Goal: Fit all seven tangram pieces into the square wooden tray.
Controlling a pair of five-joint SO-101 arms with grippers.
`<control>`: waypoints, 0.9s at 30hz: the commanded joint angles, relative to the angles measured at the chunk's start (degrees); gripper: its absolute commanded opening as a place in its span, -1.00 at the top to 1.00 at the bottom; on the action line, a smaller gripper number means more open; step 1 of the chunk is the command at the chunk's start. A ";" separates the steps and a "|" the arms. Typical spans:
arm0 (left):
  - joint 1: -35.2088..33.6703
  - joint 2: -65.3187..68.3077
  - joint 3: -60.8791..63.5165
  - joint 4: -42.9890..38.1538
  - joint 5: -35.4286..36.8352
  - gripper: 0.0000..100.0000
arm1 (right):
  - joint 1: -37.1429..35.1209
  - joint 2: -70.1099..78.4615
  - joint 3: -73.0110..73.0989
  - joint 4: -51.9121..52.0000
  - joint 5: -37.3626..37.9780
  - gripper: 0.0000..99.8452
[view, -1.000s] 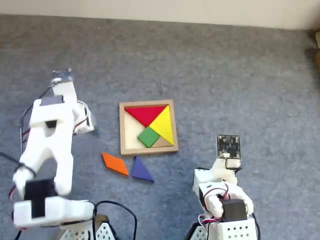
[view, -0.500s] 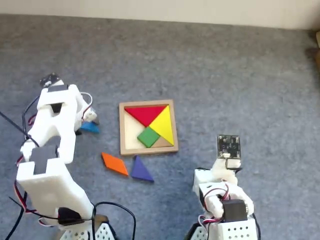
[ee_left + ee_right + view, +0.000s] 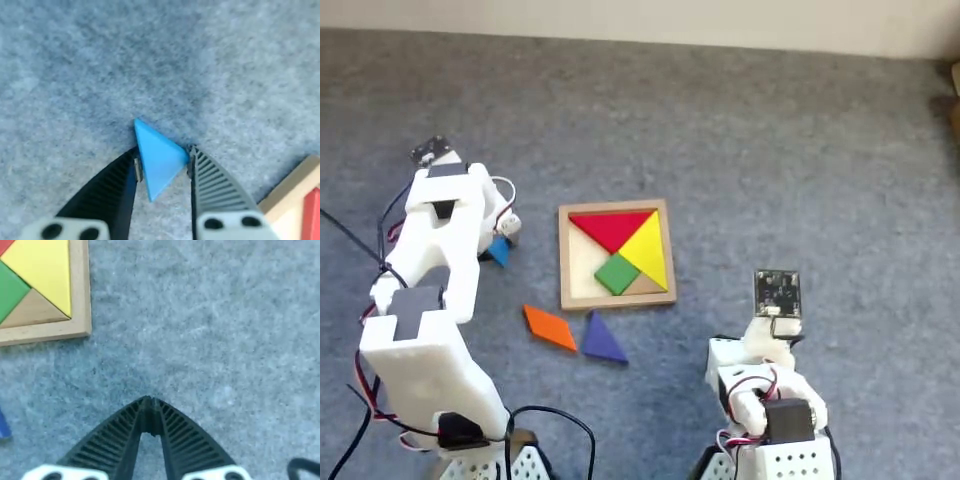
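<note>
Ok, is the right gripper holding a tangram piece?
No, the right gripper is shut on nothing, above bare carpet.

Pretty much everything sits on a grey, fuzzy surface (image 3: 800,150), kind of like low carpet or felt, and it has a mottled look with lighter and darker patches. Up close in the wrist views the fibres look matted and a bit bluish. Along the far side of the high view there's a pale cream strip (image 3: 670,20) bordering it. Something brown (image 3: 954,100) pokes in at the right edge, too cut off to identify.
</note>
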 commanded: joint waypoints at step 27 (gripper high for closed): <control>8.92 -14.81 -0.92 4.48 -26.90 0.99 | 1.10 -0.66 8.40 0.48 -0.70 0.99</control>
